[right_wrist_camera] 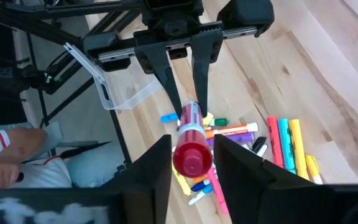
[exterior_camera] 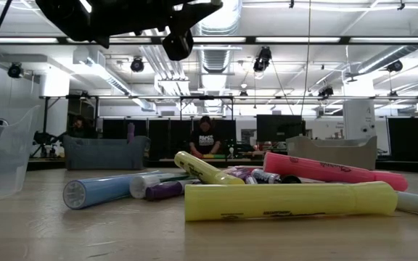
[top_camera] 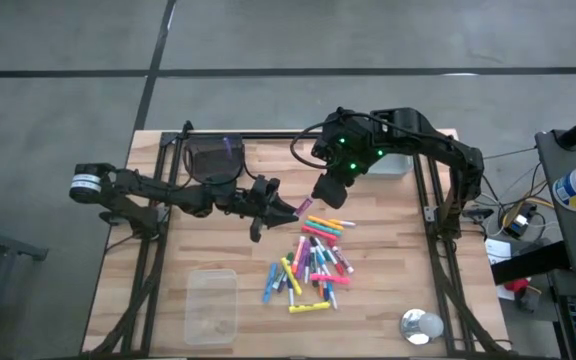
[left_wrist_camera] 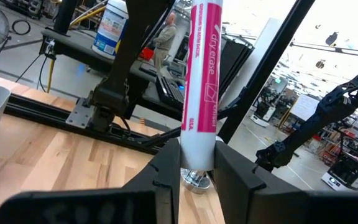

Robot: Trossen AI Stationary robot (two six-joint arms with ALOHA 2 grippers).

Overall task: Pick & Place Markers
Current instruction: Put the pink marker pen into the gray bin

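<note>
A pink marker (top_camera: pixel 304 207) with a white barrel and pink cap hangs in the air above the table's middle, between my two grippers. My left gripper (top_camera: pixel 273 203) reaches in from the left and is shut on its white end. My right gripper (top_camera: pixel 326 192) comes from the far right, and its fingers stand on both sides of the cap end (right_wrist_camera: pixel 192 158). The other markers (top_camera: pixel 313 265) lie in a loose pile on the wood below; in the low view they fill the foreground, a yellow one (exterior_camera: pixel 289 201) nearest. My left gripper pinches the marker's white rear end (left_wrist_camera: pixel 197 152) between its two fingers (left_wrist_camera: pixel 167 171), coming level from the table's left and lying along it. The marker is lifted clear and sticks straight out beyond the fingertips. My right gripper has the pink cap (right_wrist_camera: pixel 192 158) between its two fingers (right_wrist_camera: pixel 160 168), which lie against it on both sides. It comes at the marker end-on, opposite my left gripper (right_wrist_camera: pixel 184 93).
A clear plastic tub (top_camera: pixel 211 300) stands near the table's near left. A dark bin (top_camera: pixel 213 158) with a purple marker sits at the far edge, a pale box (top_camera: pixel 390 166) at the far right, a shiny round lid (top_camera: pixel 420 325) near right. A person (exterior_camera: pixel 205 138) sits beyond the table.
</note>
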